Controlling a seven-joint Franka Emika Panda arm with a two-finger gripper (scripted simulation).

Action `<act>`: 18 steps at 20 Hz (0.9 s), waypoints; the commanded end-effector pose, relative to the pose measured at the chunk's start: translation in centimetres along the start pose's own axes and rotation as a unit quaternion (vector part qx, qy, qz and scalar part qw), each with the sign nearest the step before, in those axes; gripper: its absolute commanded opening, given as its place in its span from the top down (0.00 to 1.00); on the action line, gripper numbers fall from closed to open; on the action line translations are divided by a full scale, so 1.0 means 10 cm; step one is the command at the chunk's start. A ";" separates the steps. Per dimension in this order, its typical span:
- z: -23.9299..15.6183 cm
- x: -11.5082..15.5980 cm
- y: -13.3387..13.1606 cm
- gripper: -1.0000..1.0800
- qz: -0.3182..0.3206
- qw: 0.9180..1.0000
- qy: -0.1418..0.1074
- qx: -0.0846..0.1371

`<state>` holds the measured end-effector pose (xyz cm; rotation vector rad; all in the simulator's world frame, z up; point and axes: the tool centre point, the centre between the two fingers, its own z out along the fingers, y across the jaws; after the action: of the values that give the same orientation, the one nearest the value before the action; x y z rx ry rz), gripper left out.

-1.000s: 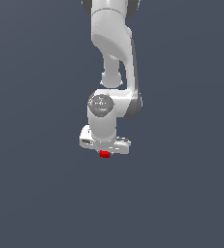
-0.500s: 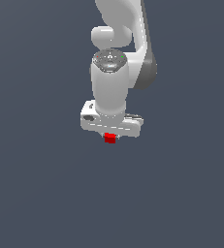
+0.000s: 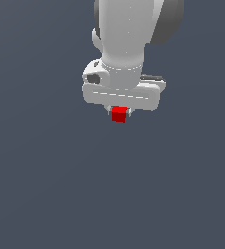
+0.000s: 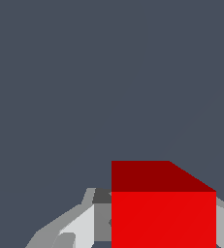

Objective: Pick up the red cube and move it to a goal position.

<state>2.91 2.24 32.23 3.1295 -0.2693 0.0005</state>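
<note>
The red cube [image 3: 118,115] is seen at upper centre of the exterior view, directly beneath the white hand [image 3: 119,113], whose fingers are clamped on it from either side. In the wrist view the cube [image 4: 163,213] fills the lower right, with pale finger surfaces [image 4: 77,227] flanking it. No counter edge, shadow or goal marker is discernible against the uniform grey backdrop, so the cube's height cannot be read.

The step in hand is judged to be the carry to the goal. Grip pressure should be kept constant and the wrist level, with smooth, unhurried travel so the cube is not slipped or rotated.

Being a cube, no long axis is present. One face is turned squarely toward the wrist camera, with a darker face visible above it.
</note>
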 end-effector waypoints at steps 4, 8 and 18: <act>-0.62 -0.07 -0.12 1.00 0.000 1.000 0.000 0.000; -1.02 -0.10 -0.21 1.00 0.000 1.000 0.000 0.000; -1.62 -0.14 -0.33 1.00 0.000 1.000 0.000 0.000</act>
<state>2.15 5.65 47.81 3.1300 -0.2687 0.0010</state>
